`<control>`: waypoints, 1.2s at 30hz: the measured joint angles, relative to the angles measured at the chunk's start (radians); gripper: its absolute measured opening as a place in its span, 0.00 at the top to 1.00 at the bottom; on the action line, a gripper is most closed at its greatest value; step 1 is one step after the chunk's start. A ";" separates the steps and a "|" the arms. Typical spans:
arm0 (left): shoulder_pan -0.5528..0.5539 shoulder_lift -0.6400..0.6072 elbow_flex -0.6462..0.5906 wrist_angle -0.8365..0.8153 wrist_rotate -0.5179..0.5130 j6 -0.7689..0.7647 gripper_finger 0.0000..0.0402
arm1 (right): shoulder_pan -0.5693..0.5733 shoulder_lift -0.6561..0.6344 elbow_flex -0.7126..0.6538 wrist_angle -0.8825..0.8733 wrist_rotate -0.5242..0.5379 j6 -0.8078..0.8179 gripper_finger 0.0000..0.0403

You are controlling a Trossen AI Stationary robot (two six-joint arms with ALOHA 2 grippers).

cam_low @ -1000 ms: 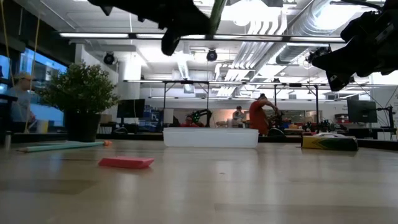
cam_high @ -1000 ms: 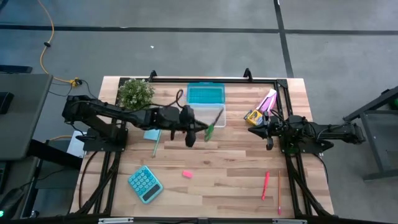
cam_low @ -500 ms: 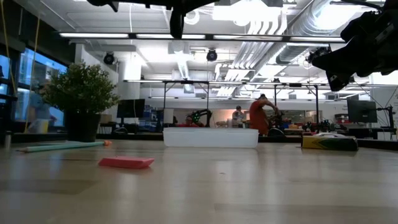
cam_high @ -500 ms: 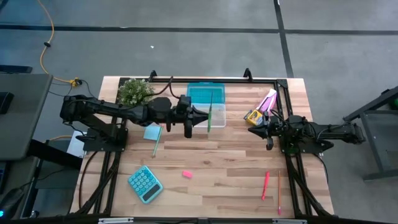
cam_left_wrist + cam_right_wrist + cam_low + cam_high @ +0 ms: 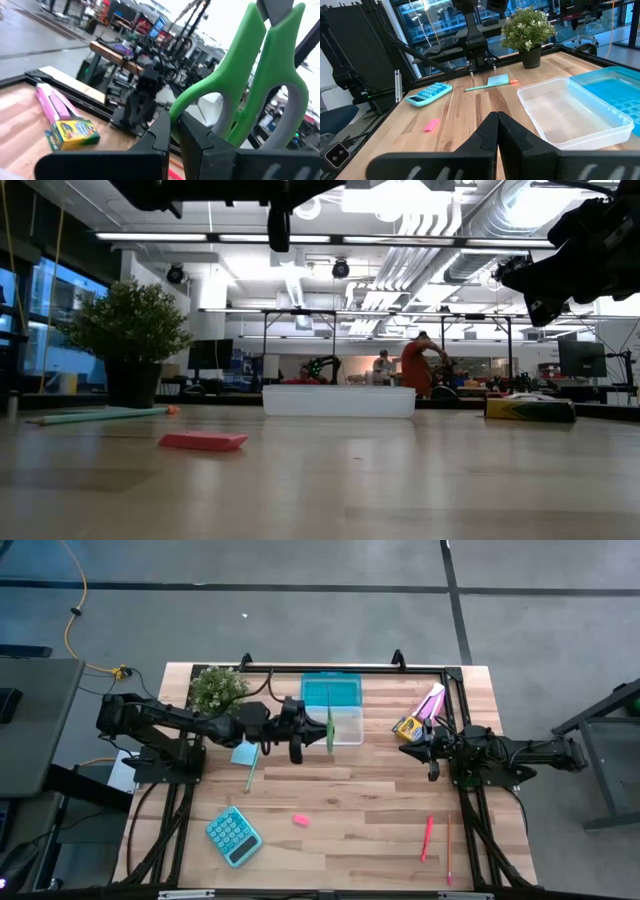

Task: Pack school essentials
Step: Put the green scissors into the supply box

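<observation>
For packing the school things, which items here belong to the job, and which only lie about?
For the job:
- green-handled scissors, held in the left pincer
- crayon box
- pink eraser
- pink-red pen
- thin pencil
- teal pen
- note pad
- clear box

Lying about:
- calculator
- plant
- pink packet

Grey concrete floor (image 5: 300, 630) with dark seam lines surrounds the light wooden plank table (image 5: 340, 830). Beyond the table: open workshop hall, white ceiling ducts (image 5: 520, 220), long strip lights (image 5: 200, 237), black metal frames (image 5: 300, 330), tall windows (image 5: 60, 300) at one side.
</observation>
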 joint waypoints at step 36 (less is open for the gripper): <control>0.297 0.363 0.484 -1.201 -0.083 0.369 0.98 | 0.000 0.000 0.000 0.000 0.000 0.000 1.00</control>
